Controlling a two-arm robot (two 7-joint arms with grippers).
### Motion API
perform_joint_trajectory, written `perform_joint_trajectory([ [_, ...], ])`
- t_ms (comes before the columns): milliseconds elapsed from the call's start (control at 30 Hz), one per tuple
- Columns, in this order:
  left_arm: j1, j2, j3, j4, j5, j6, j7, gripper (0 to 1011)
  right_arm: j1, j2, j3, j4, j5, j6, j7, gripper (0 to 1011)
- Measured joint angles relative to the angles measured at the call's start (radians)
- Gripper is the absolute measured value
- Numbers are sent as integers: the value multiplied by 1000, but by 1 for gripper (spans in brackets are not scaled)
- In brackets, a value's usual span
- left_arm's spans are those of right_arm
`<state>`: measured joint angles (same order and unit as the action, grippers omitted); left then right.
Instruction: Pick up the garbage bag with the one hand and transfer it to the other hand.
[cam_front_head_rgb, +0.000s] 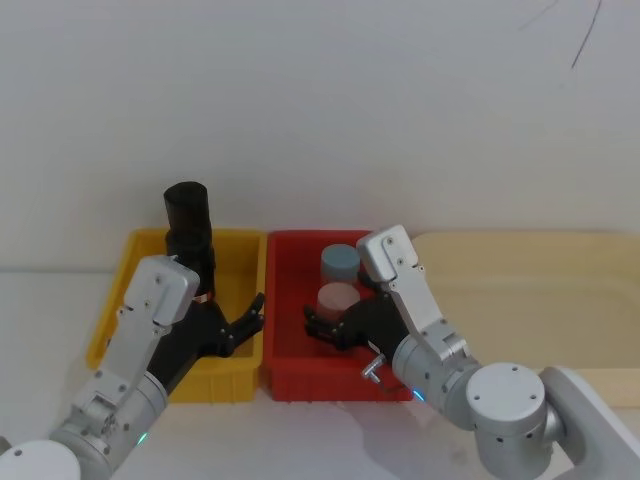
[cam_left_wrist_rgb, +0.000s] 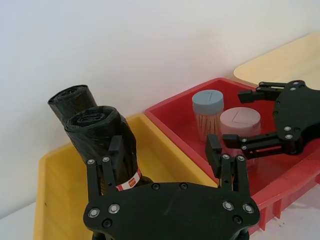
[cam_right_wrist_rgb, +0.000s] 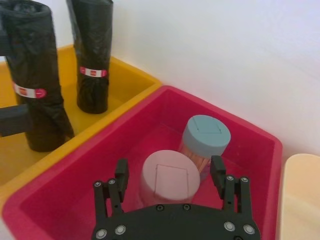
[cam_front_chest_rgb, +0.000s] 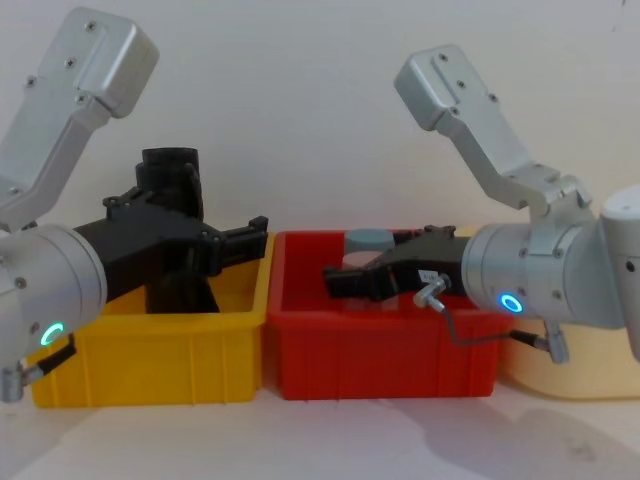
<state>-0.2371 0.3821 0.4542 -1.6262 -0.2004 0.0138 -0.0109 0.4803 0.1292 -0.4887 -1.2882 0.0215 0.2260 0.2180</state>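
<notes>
Nearest, left gripper (cam_left_wrist_rgb: 165, 147), green-ringed arm: low over the yellow bin (cam_left_wrist_rgb: 52, 200), fingers spread wide, one finger just beside the garbage bag (cam_left_wrist_rgb: 100, 132); contact cannot be told. Right gripper (cam_right_wrist_rgb: 170, 172), blue-ringed arm: inside the red bin (cam_right_wrist_rgb: 165, 107), fingers spread, one on each side of the pink-lidded jar (cam_right_wrist_rgb: 165, 184). Garbage bag: upright on the yellow bin's floor, white-and-red band below its middle. Behind it, second black roll (cam_left_wrist_rgb: 70, 97), upright, same bin. Blue-lidded jar (cam_right_wrist_rgb: 206, 136): just behind the pink one.
</notes>
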Motion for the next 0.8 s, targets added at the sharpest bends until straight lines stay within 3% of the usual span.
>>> perform_joint_trajectory([
  [433,0,0,0,0,0,0,0,1000,28,-23,10,56,-11,2,-6,1004],
  [633,0,0,0,0,0,0,0,1001,34,-28,13,71,-14,4,-7,879],
  [800,0,0,0,0,0,0,0,1001,37,-30,14,76,-15,5,-7,718],
])
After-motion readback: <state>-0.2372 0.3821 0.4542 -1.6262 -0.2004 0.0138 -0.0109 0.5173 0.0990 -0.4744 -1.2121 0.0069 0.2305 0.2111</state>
